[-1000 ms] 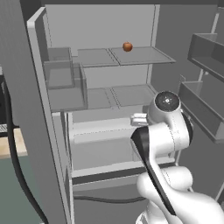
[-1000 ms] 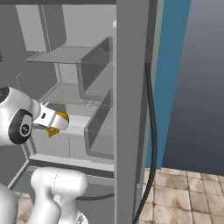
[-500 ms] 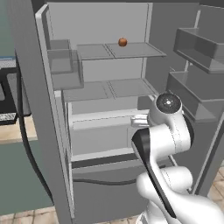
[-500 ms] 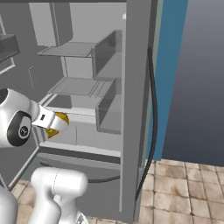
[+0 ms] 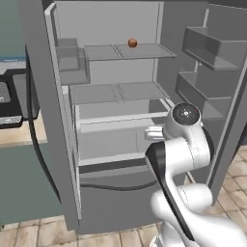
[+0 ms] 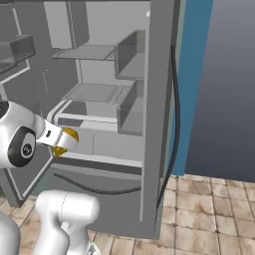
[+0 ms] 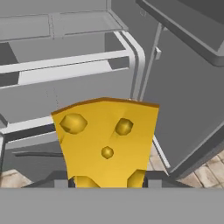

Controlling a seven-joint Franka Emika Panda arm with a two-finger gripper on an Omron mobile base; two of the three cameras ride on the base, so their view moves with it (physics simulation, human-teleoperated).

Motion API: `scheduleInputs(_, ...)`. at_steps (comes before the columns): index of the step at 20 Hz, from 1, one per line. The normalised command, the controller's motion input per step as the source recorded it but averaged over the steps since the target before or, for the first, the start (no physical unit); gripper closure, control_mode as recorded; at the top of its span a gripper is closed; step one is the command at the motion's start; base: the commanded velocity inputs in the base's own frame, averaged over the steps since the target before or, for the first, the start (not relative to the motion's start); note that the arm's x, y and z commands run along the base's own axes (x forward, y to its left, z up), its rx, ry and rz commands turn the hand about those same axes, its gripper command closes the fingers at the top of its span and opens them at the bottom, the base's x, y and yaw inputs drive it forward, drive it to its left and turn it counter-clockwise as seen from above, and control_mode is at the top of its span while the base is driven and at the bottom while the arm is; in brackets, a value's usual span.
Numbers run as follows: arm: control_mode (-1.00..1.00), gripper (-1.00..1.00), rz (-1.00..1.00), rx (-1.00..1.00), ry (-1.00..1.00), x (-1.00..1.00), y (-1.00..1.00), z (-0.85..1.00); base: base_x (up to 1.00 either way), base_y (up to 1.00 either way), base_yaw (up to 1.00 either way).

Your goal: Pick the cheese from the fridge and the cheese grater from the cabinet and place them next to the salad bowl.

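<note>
**Hand view: cheese in grip, outside fridge**

Gripper (image 7: 107,183) pinches cheese (image 7: 107,140) by its lower edge, in front of the open fridge (image 5: 120,96). Red fruit (image 5: 132,43) sits on the top shelf. Left, I judge: place cheese by bowl, fetch grater.

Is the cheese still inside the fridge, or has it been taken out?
Out. The end effector is shut on the cheese, holding it in front of the open fridge, clear of its shelves.
</note>
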Motion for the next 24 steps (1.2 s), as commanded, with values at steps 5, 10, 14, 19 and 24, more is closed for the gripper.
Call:
scheduleInputs(5,1.00,1.00,0.00,0.00,0.00,0.00,0.00,0.00,-0.40,0.00,0.11)
scheduleInputs(10,1.00,1.00,0.00,0.00,0.00,0.00,0.00,0.00,-0.41,-0.05,0.26)
scheduleInputs(14,1.00,1.00,0.00,0.00,0.00,0.00,0.00,0.00,-0.45,-0.21,0.32)
scheduleInputs(19,1.00,1.00,0.00,0.00,0.00,0.00,0.00,0.00,-0.42,-0.02,0.40)
scheduleInputs(24,1.00,1.00,0.00,0.00,0.00,0.00,0.00,0.00,-0.62,0.01,0.45)
